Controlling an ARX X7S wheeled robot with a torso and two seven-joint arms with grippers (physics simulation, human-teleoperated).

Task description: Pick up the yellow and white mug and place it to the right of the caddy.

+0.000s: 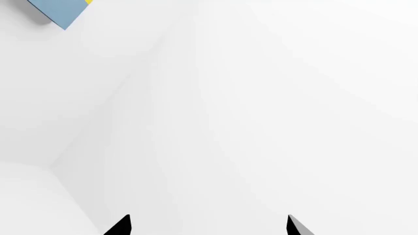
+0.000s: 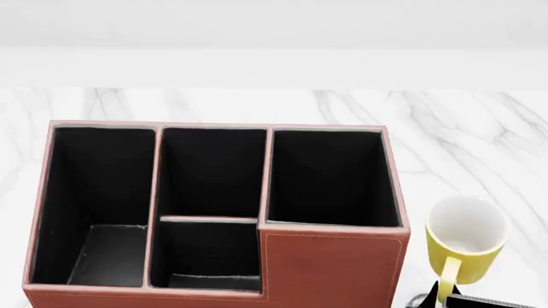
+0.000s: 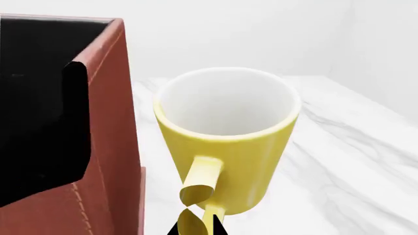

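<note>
Held in the air right of the reddish-brown leather-look caddy (image 2: 330, 263): small yellow, white-lined mug (image 2: 463, 239), handle apparently pinched by the right gripper (image 3: 196, 227). Placement not yet reached; lowering called for next. Left gripper (image 1: 207, 226) parted wide, empty.

A white marble table (image 2: 479, 122) with grey veins stands against a plain white wall (image 2: 274, 25) under even light.

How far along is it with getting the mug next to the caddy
Nearly done: the yellow and white mug is still held above the table, right of the caddy. In hand: the right claw holds its handle. Left: lower the mug, let go and back away.
</note>
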